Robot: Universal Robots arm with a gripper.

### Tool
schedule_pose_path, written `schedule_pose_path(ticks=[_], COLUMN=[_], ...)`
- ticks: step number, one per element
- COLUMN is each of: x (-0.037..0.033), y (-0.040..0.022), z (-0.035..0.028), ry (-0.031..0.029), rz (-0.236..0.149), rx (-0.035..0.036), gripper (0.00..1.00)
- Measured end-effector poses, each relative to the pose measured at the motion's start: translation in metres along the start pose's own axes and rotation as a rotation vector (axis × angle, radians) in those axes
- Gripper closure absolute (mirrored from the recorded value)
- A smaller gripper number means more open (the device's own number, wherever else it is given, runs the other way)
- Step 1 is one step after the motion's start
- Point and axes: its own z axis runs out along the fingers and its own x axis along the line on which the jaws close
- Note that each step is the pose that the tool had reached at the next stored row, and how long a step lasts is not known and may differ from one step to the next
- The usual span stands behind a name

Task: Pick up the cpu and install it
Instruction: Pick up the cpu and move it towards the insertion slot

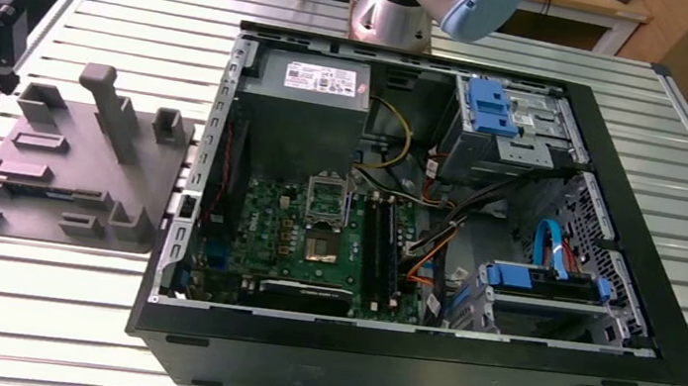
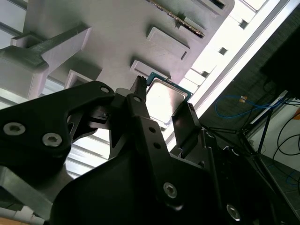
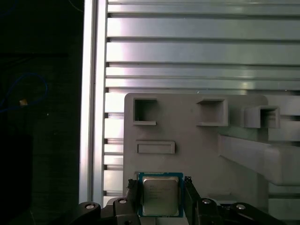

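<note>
Gripper is down at the cpu in both wrist views. The jaws are narrow, w/ one black finger against each of two opposite edges of the chip, so it's clamped btwn them. The cpu's silvery top faces up w/ a green rim showing, and it's held above the grey fixture plate, close to the plate edge that runs beside the table rim. It's not resting on the plate but lifted well clear of it. A shallow rectangular pocket and two square pockets sit further in on the plate. In the second wrist view the cpu shows btwn the fingers from a low angle. In the exterior view, the fixture plate lies at 9 o'clock of the open pc case on the slatted table, well apart from the motherboard. The socket is mid-board, the power-supply box at 12 o'clock of it, and the arm base at 12 o'clock of the case.
</note>
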Motion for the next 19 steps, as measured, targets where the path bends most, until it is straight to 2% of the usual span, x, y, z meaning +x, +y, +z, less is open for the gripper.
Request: schedule_pose_path(ticks=[9,19], x=[0.0,0.0001], y=[0.0001,0.0005], z=[-0.0026,-0.0126], ry=[0.0002,0.0001], rz=[0.0,0.0], rx=[0.0001,0.0001], gripper=[0.53,0.53])
